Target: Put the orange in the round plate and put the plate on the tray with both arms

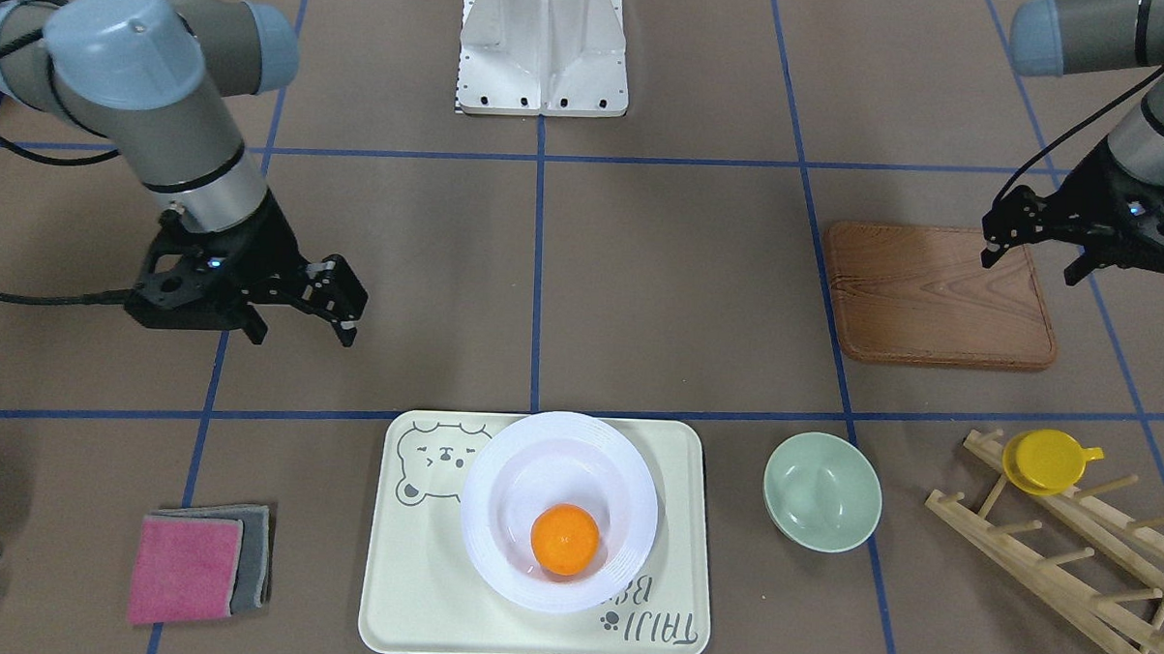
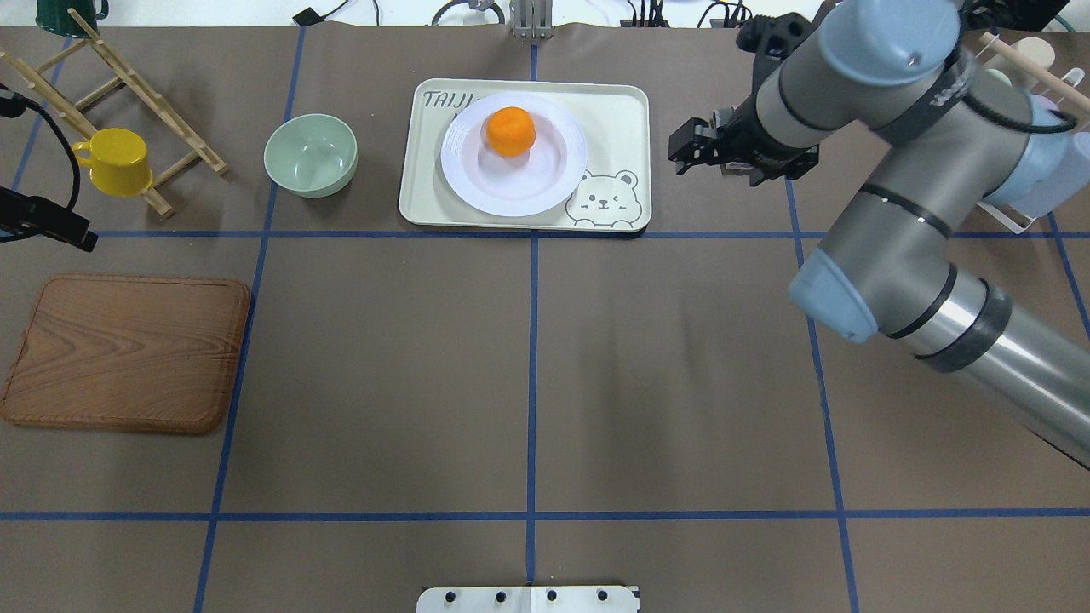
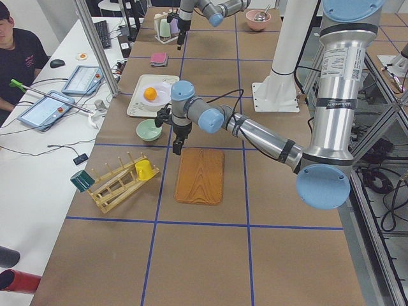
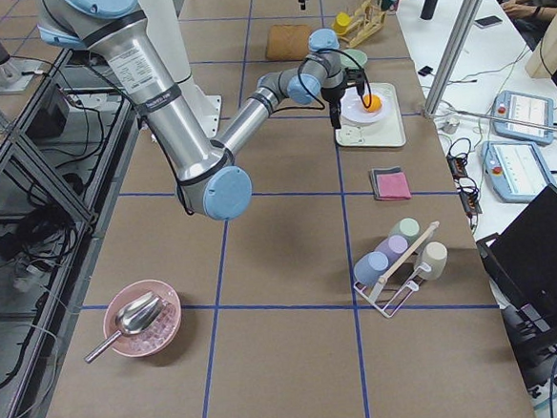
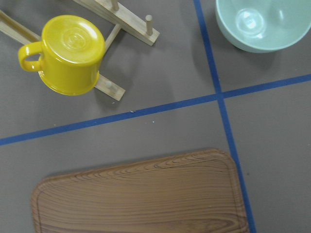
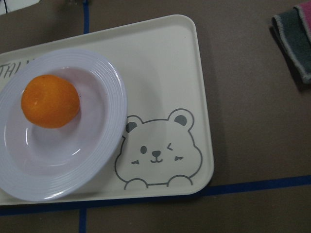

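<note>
The orange lies in the sunken centre of the white round plate. The plate rests on the cream bear tray. My right gripper hangs open and empty above the table, back from the tray on its bear-face side. Far off on the other side, my left gripper is open and empty over the edge of the wooden board. Neither gripper touches the plate or the tray.
A mint-green bowl sits beside the tray. Further out are a brown wooden board, a yellow cup on a wooden rack, and pink and grey cloths. A person sits beyond the table's far edge.
</note>
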Controlling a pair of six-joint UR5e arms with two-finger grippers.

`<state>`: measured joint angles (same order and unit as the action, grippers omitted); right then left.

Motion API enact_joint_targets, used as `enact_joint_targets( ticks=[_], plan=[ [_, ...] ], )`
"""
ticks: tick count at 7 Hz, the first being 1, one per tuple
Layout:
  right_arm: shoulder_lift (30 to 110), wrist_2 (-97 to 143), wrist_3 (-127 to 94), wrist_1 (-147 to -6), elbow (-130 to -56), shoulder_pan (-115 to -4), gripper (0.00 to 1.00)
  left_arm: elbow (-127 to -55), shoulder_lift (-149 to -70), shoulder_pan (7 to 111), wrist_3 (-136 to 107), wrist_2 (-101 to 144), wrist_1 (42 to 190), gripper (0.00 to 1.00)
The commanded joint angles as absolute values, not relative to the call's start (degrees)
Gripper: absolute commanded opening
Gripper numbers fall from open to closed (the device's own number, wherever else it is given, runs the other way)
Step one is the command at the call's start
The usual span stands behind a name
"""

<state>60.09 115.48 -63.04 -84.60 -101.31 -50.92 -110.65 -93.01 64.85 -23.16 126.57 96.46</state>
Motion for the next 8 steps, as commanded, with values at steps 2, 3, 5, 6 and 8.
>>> enact_joint_targets(
  ticks=[2, 3, 5, 6, 8],
  plan=[
    [64.60, 115.04, -54.38, -87.89, -104.23, -57.19, 1.00, -106.80, -88.87, 72.57, -6.03, 126.74, 96.42, 0.98],
    [70.52, 115.05, -48.31, -88.41, -107.54, -59.30, 1.00, -104.09, -88.68, 75.29, -1.37, 126.83, 96.33, 0.98],
    [83.88, 118.89, -31.65, -89.47, -111.26, -67.99, 1.00, -101.52, -87.81, 76.55, -0.44, 128.22, 96.76, 0.98],
    [86.02, 124.66, -22.77, -92.43, -110.14, -73.42, 1.00, -101.51, -87.45, 76.73, -0.35, 128.23, 96.85, 0.98],
    [88.32, 129.54, -10.26, -102.70, -108.28, -81.88, 1.00, -101.51, -86.66, 77.60, -0.35, 129.71, 96.68, 0.98]
  ],
)
